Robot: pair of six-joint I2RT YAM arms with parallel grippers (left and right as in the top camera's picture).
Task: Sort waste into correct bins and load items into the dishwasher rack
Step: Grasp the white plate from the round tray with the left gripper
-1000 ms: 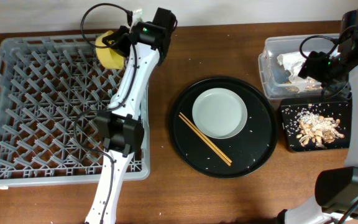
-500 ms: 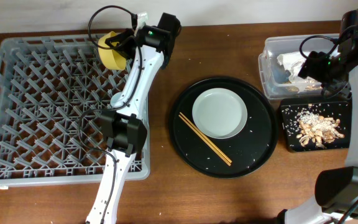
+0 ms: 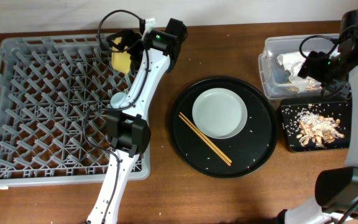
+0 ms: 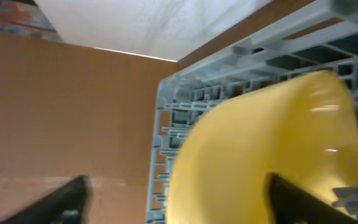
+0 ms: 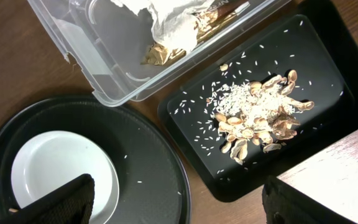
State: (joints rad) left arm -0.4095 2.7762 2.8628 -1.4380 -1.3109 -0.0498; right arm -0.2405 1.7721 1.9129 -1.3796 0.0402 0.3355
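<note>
The small yellow bowl (image 3: 122, 60) stands tilted among the pegs at the far edge of the grey dishwasher rack (image 3: 42, 112). My left gripper (image 3: 125, 43) is open just behind it. In the left wrist view the bowl (image 4: 260, 143) fills the space between the wide-spread fingers (image 4: 73, 196). The pale plate (image 3: 219, 113) and chopsticks (image 3: 205, 139) lie on the round black tray (image 3: 260, 146). My right gripper (image 3: 307, 65) hangs open and empty over the clear tub (image 3: 268, 62), which holds the tissue (image 3: 289, 60). Rice and brown scraps (image 3: 316, 127) lie in the black rectangular tray (image 3: 289, 142).
Loose rice grains dot the round tray (image 5: 148, 168) next to the plate (image 5: 55, 171). The tub (image 5: 104, 68) and the black rectangular tray (image 5: 316, 56) sit side by side at the table's right edge. The left arm stretches across the rack's right side.
My left gripper has opened and let go of the yellow bowl, which now rests tilted in the rack. The left wrist has shifted right. The right arm has not moved.
</note>
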